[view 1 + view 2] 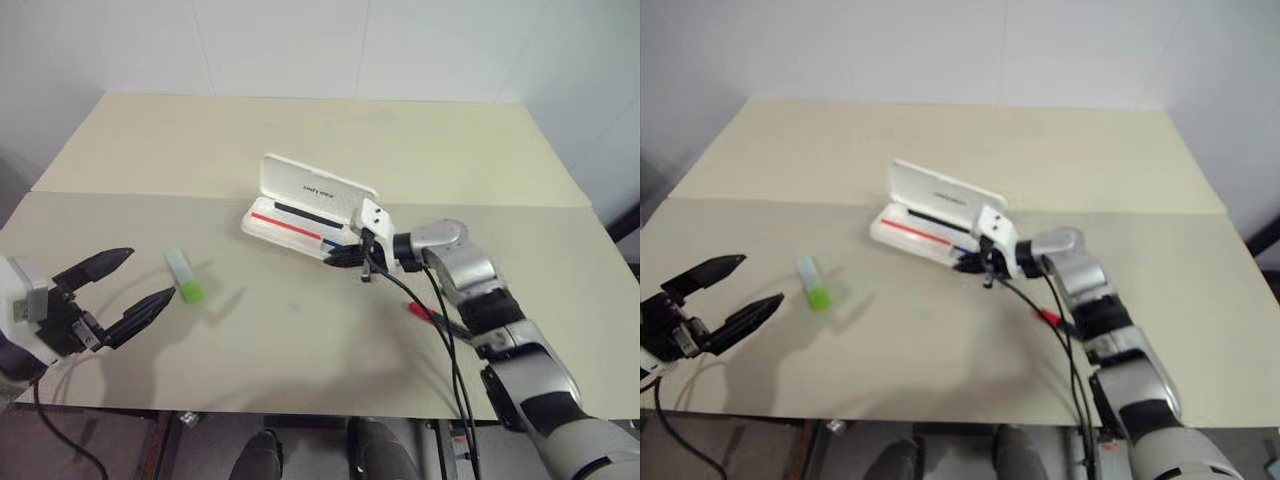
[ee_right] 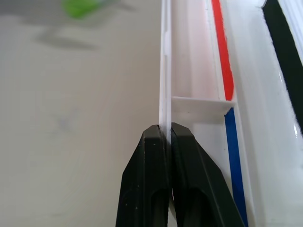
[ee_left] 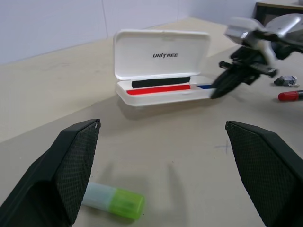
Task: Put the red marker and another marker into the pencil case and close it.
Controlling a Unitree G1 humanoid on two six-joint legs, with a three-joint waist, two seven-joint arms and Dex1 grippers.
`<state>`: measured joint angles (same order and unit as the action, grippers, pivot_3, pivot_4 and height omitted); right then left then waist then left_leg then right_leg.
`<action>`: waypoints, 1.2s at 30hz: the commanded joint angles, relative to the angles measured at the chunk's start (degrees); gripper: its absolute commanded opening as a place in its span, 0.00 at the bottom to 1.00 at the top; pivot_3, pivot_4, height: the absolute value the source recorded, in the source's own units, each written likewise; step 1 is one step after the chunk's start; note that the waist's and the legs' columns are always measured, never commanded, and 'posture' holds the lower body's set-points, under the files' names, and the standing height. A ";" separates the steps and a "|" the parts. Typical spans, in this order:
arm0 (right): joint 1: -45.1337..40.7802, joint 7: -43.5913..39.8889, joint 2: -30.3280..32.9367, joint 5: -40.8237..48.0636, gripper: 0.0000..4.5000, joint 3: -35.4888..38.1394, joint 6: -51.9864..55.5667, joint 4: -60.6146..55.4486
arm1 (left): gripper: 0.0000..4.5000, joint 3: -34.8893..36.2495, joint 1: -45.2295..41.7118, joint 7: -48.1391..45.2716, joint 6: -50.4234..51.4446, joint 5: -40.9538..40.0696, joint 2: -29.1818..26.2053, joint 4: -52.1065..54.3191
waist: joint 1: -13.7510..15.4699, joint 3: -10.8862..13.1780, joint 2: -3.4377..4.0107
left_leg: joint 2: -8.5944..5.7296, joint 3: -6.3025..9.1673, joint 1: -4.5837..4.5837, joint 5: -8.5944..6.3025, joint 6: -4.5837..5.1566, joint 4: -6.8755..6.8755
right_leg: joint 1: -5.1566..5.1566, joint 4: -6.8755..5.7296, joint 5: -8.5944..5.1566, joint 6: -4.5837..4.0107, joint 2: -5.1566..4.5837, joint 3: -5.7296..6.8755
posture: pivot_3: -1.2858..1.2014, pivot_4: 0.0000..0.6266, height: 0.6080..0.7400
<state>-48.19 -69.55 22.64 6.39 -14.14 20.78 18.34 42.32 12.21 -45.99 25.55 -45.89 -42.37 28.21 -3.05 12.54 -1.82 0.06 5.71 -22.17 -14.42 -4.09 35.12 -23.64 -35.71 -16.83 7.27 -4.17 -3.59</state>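
Note:
The white pencil case [image 1: 268, 228] lies open mid-table, its lid [image 3: 161, 52] upright, with a red and blue line and a black strip inside. My right gripper [image 1: 337, 260] is shut on the thin front wall [image 2: 165, 71] at the case's right end. The red marker [image 3: 289, 96] lies on the table beside my right forearm, partly behind the cables [image 1: 420, 311]. The other marker [image 1: 185, 276], short, pale mint with a bright green end, lies to the left of the case. My left gripper [image 1: 150, 273] hangs open just left of it, holding nothing.
Black cables [image 1: 440, 340] run along my right arm over the table's near edge. A small grey object [image 3: 285, 80] sits by the red marker. A seam crosses the tabletop behind the case, and a white wall stands beyond the far edge.

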 commanded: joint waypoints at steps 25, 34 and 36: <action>13.90 1.03 10.87 -4.89 0.59 -9.50 2.57 -27.16 | 1.00 -4.70 -2.20 -9.06 0.75 -2.18 -3.43 -4.20 | 0.15 -0.03 -0.06 | 0.00 0.00 0.02 0.00 0.00 0.03 | 0.05 0.07 0.00 -0.02 -0.02 0.00 | 0.52 0.24 1.00; 13.05 -1.16 12.41 0.12 0.99 -5.84 2.62 -27.65 | 1.00 -6.41 -3.77 -8.66 0.51 -1.90 -2.79 -3.94 | 0.23 -0.03 -0.06 | -0.01 0.00 0.02 0.00 0.00 0.04 | 0.07 0.08 0.01 0.00 -0.03 0.00 | 0.52 0.24 1.00; 12.91 -1.37 12.73 0.81 0.99 -5.22 2.43 -27.51 | 1.00 -6.78 -3.97 -8.53 0.36 -1.83 -2.65 -3.92 | 0.24 -0.03 -0.06 | -0.01 0.00 0.02 0.00 0.00 0.04 | 0.07 0.07 0.01 0.00 -0.03 0.00 | 0.52 0.24 1.00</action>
<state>-34.64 -70.31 34.71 5.70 -21.37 23.80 -7.15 34.97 8.78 -54.70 27.14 -47.84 -45.21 23.70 -2.82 12.51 -1.89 0.05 5.72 -22.15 -14.42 -4.10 35.15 -23.57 -35.64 -16.82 7.27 -4.20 -3.58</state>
